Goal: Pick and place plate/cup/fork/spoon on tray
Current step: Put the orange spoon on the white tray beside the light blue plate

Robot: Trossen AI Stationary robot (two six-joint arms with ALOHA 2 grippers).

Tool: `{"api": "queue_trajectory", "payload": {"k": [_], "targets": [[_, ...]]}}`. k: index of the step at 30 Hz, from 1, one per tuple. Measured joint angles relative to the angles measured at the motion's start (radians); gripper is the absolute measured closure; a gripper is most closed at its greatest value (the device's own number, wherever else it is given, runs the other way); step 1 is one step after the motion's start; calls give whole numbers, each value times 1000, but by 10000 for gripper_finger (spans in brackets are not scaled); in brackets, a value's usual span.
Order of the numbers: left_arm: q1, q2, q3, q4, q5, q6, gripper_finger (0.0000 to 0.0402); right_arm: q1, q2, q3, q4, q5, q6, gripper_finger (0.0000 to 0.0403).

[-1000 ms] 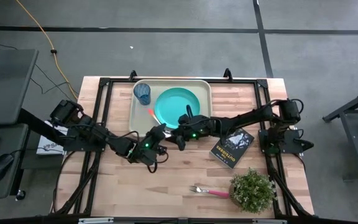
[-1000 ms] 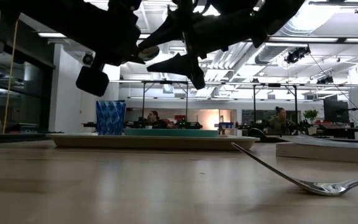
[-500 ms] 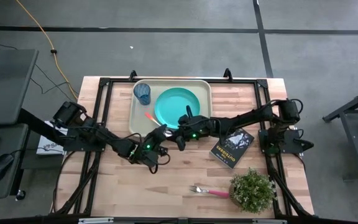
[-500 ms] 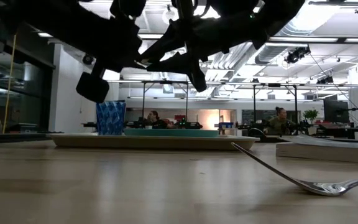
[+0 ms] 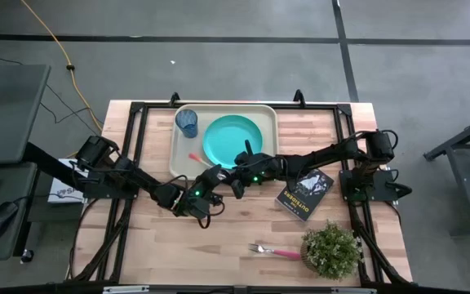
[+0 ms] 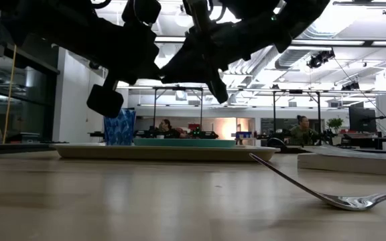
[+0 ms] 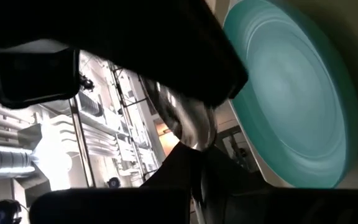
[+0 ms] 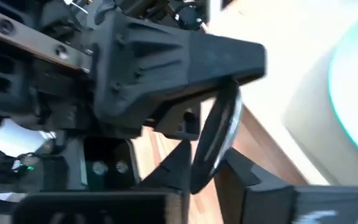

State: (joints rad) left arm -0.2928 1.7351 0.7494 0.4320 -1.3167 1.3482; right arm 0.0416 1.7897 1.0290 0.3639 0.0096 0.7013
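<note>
You had the spoon (image 5: 196, 156) pinched by its handle near the neck in the left gripper (image 5: 209, 175), orange handle angled out over the tray (image 5: 179, 147) beside the plate (image 5: 232, 140), presumably so the right gripper could take it by the bowl. Left arm reached in well above the tabletop from the table's left side. Right gripper (image 5: 239, 175) sat just beside the left one at the tray's near edge; its fingers were nearly shut and still closing. Fork (image 5: 273, 251) lay on the table by the plant (image 5: 330, 250), not yet trayed.
</note>
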Motion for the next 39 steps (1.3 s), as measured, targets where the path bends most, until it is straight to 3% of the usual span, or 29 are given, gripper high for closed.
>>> {"api": "queue_trajectory", "payload": {"k": [3,14,30,39], "targets": [[-1,-1,-1,3,-13,-3,401,-3,0,0,-16,10,-20,394],[-1,0,-1,6,-3,-41,395,-2,0,0,-47,21,-51,401],[33,1,1,42,2,-144,249,-36,-74,6,-167,97,-131,403],[29,1,2,48,0,-140,210,-44,-138,7,-306,222,-155,403]]}}
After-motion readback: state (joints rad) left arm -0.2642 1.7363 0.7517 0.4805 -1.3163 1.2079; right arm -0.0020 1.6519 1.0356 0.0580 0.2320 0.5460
